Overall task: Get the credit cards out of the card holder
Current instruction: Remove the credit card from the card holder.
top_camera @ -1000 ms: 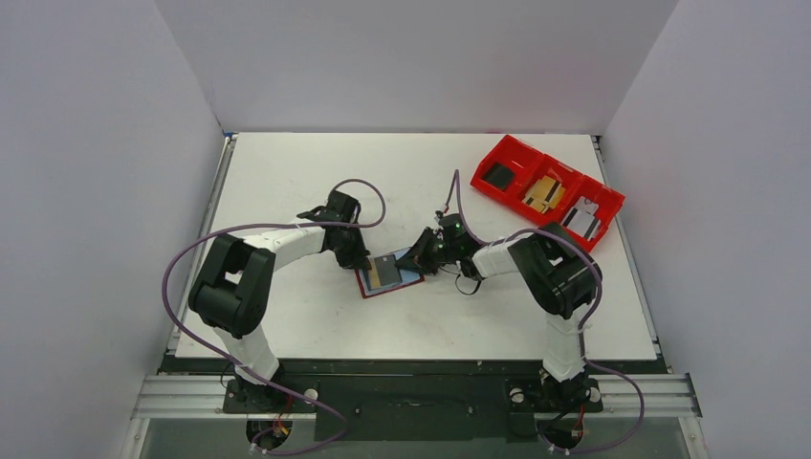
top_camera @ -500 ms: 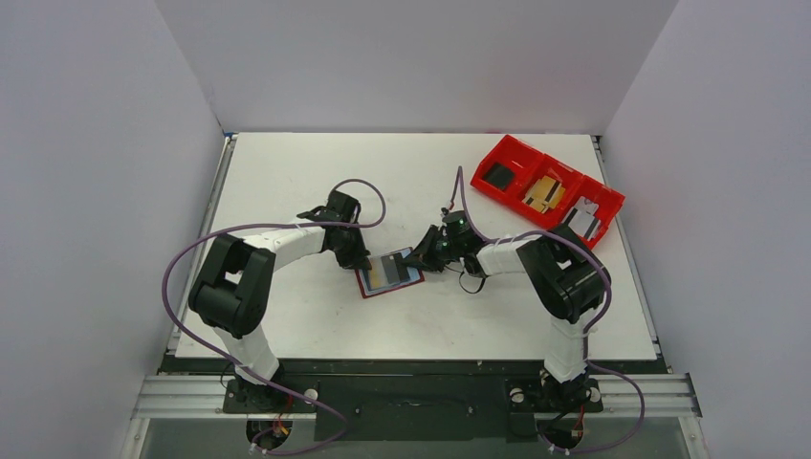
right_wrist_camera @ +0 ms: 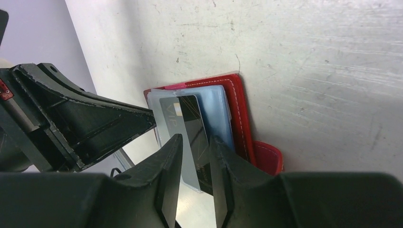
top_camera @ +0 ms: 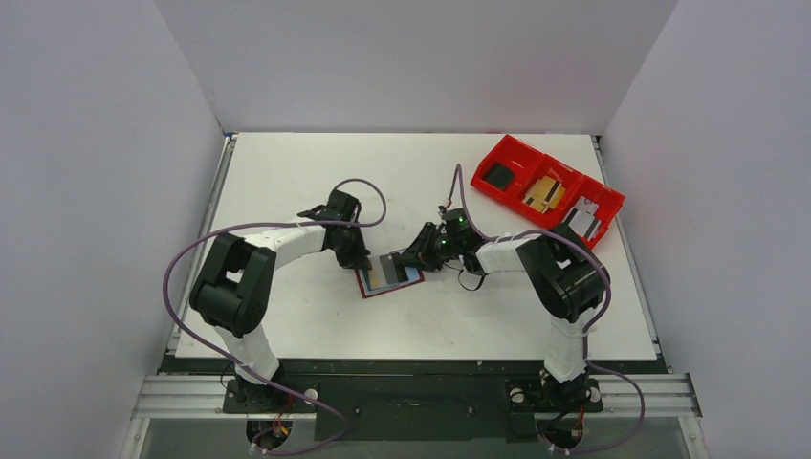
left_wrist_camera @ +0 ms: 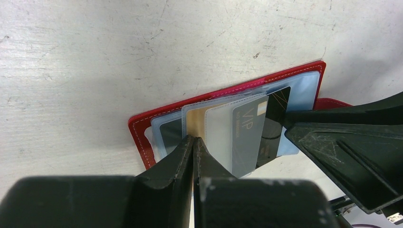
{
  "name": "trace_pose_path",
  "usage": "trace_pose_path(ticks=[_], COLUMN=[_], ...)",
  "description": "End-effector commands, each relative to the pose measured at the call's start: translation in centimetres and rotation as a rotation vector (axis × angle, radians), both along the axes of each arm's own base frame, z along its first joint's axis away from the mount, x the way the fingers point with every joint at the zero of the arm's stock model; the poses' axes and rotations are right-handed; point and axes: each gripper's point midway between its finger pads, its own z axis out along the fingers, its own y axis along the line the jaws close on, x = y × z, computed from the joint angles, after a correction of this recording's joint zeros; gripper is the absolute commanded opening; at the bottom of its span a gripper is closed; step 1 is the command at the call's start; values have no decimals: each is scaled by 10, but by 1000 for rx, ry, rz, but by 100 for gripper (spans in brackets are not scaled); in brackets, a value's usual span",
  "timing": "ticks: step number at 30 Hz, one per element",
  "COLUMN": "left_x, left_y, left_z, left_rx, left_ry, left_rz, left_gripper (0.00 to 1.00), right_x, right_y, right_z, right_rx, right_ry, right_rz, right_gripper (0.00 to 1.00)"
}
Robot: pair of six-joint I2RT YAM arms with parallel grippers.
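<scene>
Card holder (left_wrist_camera: pixel 139 135) open; left fingers (left_wrist_camera: pixel 179 164) pressed together; wrist view shows right fingers (right_wrist_camera: pixel 167 173) apparently parted.

The letters VIP are printed in pale grey on the dark card (left_wrist_camera: pixel 260 124) that sits in a clear sleeve of the red card holder (left_wrist_camera: pixel 139 137). The right wrist view shows the same letters on that card. Some tiny print lower on it is too blurry to read.
</scene>
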Motion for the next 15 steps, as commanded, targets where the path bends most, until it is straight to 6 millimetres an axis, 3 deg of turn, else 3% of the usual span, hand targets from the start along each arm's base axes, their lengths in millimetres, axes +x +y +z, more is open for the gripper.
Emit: trace_pose_path(ticks=[1, 8, 15], left_x=[-29, -28, -9], left_y=[28, 24, 10], left_z=[-44, -41, 2], left_rx=[157, 155, 103], left_ry=[122, 114, -19], left_rz=[-20, -30, -75], left_gripper=[0, 0, 0], right_x=[-1, -6, -8], right_y=[0, -8, -7], right_z=[-14, -31, -34], right_rx=[-42, -127, -131], right_ry=[4, 25, 29], right_rz=[33, 40, 47], right_gripper=[26, 27, 27])
